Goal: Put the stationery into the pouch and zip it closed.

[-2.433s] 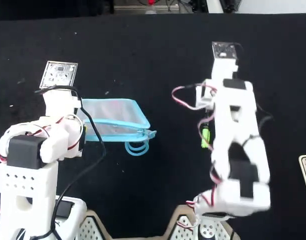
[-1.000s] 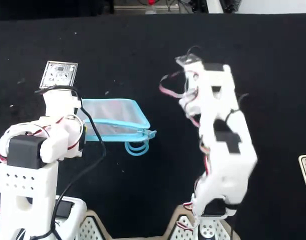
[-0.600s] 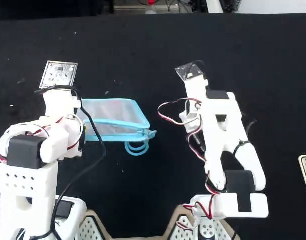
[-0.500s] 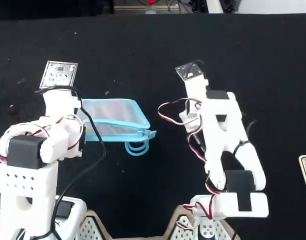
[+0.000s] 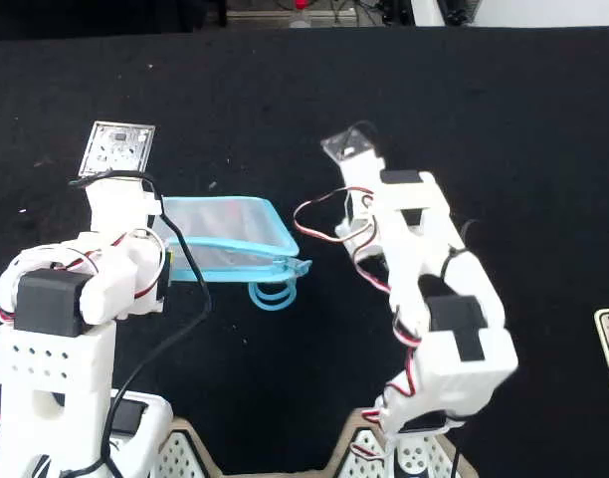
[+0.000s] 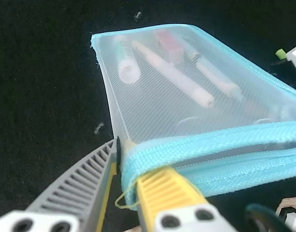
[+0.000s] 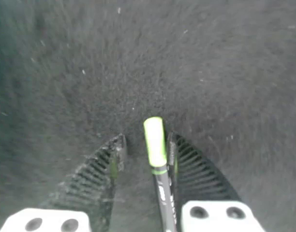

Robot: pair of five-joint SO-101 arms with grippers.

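Pouch [image 5: 230, 237] position: flat on the black tabletop [image 5: 185, 80], just beside the left arm [image 5: 96, 274], with the zip edge on the side nearer the arm bases. A pale blue loop [image 5: 273, 295] lay at the end of the zip. Through the mesh wall, the left wrist view showed several pens [image 6: 174, 77] and a small red item [image 6: 170, 41] inside the pouch. Whether the zip was open or closed could not be determined.

The left hand [image 6: 122, 145] was pressed together on the corner of the pouch at its blue zip band, one finger on each side of the fabric.

The right arm [image 5: 414, 239] stood near the pouch's loop end, apart from it. The right hand [image 7: 145, 140] was partly open around a pen [image 7: 155, 140] with a bright green cap. The shaft ran along one finger, and the other finger stood slightly apart from the cap end. The cap pointed out past the fingertips.
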